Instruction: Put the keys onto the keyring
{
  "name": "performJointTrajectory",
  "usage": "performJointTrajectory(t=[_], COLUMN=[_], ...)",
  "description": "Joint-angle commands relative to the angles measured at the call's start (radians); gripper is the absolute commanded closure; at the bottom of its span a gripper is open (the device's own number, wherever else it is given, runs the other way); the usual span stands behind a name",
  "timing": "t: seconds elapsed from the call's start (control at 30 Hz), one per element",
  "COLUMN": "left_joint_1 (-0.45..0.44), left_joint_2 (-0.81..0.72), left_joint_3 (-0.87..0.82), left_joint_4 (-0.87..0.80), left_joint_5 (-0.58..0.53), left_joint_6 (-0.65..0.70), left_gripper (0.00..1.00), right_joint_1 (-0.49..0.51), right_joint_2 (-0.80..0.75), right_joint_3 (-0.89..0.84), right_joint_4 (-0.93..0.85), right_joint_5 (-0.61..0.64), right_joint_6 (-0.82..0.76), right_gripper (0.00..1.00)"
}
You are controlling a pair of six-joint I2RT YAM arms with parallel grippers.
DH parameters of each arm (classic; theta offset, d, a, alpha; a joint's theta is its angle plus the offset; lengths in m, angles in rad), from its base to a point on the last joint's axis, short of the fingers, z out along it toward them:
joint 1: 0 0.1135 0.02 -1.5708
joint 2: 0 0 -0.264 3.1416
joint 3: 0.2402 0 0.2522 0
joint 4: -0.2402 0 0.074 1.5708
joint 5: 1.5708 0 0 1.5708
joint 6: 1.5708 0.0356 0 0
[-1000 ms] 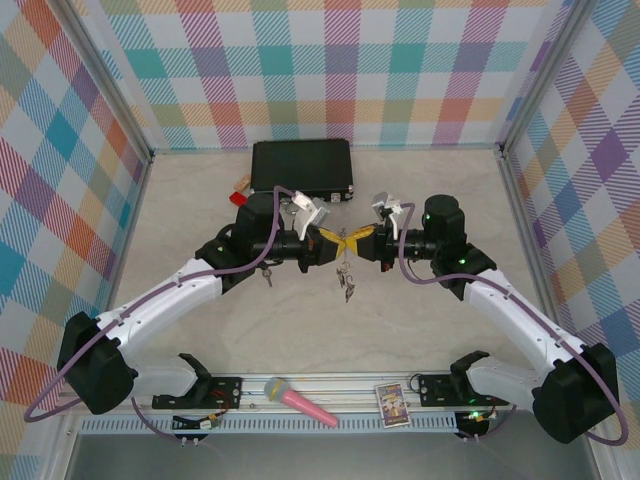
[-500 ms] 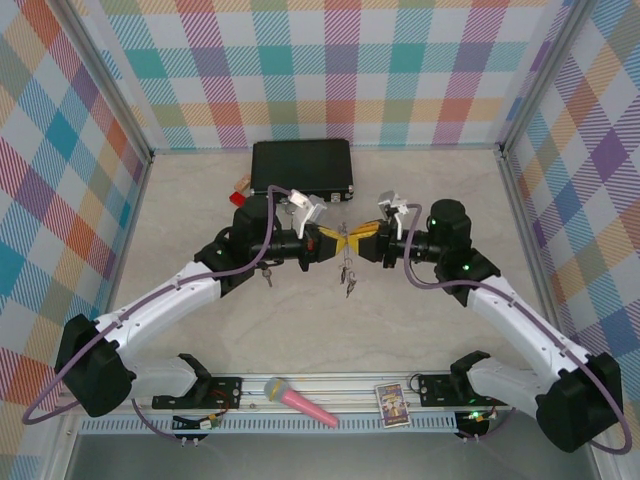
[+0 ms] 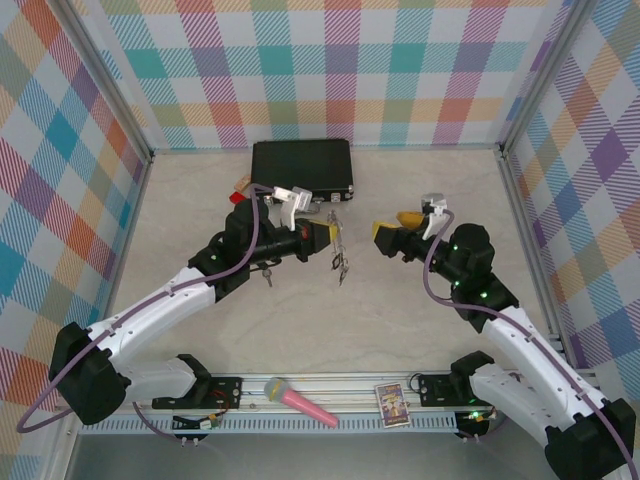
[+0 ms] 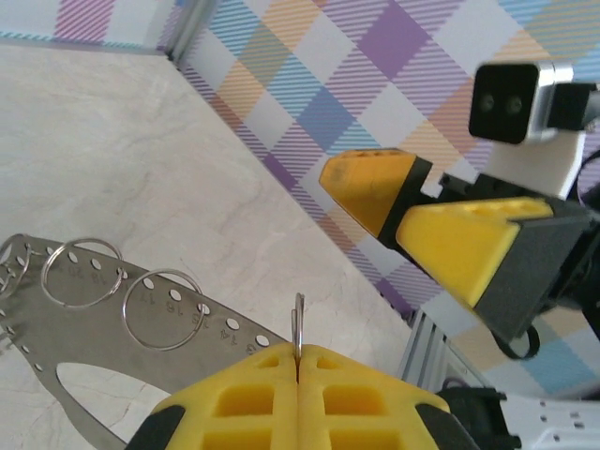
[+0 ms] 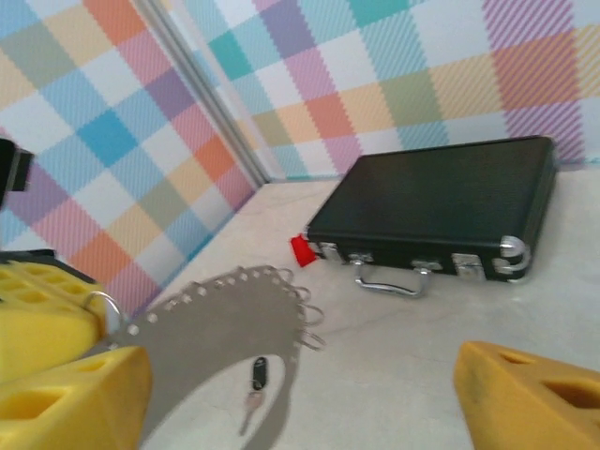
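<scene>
The keyring [image 3: 338,250] is a thin grey metal hoop with small loops along its rim, hanging edge-on above the table. My left gripper [image 3: 325,236] is shut on its rim. In the left wrist view the yellow pads [image 4: 234,403] pinch one thin wire loop, and the keyring [image 4: 94,309] runs off to the left. My right gripper [image 3: 398,228] stands open a little right of the hoop, touching nothing. In the right wrist view the keyring [image 5: 225,328] faces me, and one of the keys [image 5: 257,378], black-headed, shows through its opening. That key [image 3: 266,276] lies under the left arm.
A black case [image 3: 302,167] lies shut at the back of the table, a small red and tan piece [image 3: 240,186] at its left corner. A pink microphone [image 3: 298,402] and a small card [image 3: 392,405] rest on the front rail.
My right gripper has opened, let go of the keyring and drawn back to the right. The left gripper stays shut on the hoop and has shifted slightly left.
</scene>
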Motion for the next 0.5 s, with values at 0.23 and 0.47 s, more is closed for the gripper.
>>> performJointTrajectory(t=[0.23, 0.47], left_joint_1=[-0.004, -0.005], left_joint_2=[-0.019, -0.011], left_joint_3=[0.031, 0.048], left_joint_4=[-0.009, -0.03], left_joint_5=[-0.122, -0.127], left_joint_6=[-0.181, -0.214], left_gripper=[1.0, 1.0], right_joint_1=[-0.003, -0.003], right_joint_2=[0.004, 0.023], right_joint_3=[-0.015, -0.012], right_joint_4=[0.035, 0.047], right_joint_5=[0.05, 0.034], right_joint_6=[0.053, 0.063], right_gripper=[0.01, 0.01])
